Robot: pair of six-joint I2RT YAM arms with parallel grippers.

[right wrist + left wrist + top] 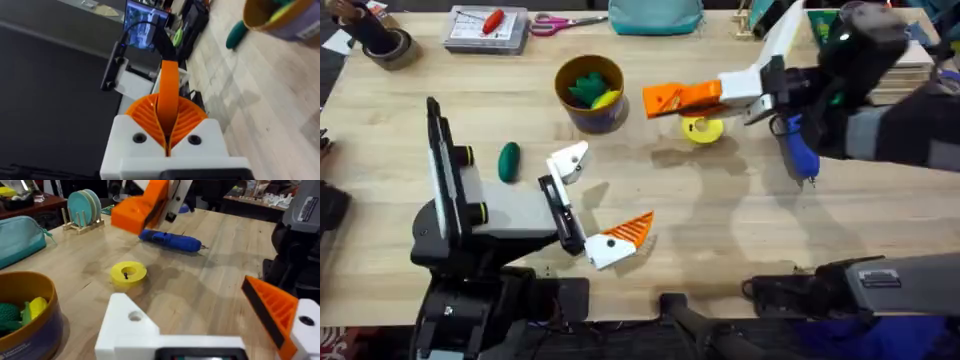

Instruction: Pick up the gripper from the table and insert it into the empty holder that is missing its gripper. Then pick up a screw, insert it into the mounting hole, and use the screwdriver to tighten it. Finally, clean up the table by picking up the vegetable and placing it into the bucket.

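The wooden table (740, 230) carries everything else. The left arm lies low along the near left side, and the left gripper (612, 187) is spread wide well above the boards. One of its fingers is the holder (568, 160), a plain white mount with an empty screw hole seen in the left wrist view (125, 325). The other mount bears an orange ribbed finger (632, 230). The right arm reaches in from the far right, and the right gripper (685, 95) is raised off the table with its ribbed pads (145, 112) pressed together on the orange wedge (660, 100), which juts out past the fingertips. Just left of that wedge stands the bucket (590, 92), upright, with a leafy green toy (585, 87) and a yellow toy (607, 99) inside. The blue screwdriver (800, 150) lies on the boards under the right arm, metal tip toward the near edge. The dark green vegetable (509, 161) rests on the table between the left arm's body and the holder, well apart from the bucket. A flat yellow ring (702, 128) sits almost under the right gripper, with a small dark item at its centre (126, 274).
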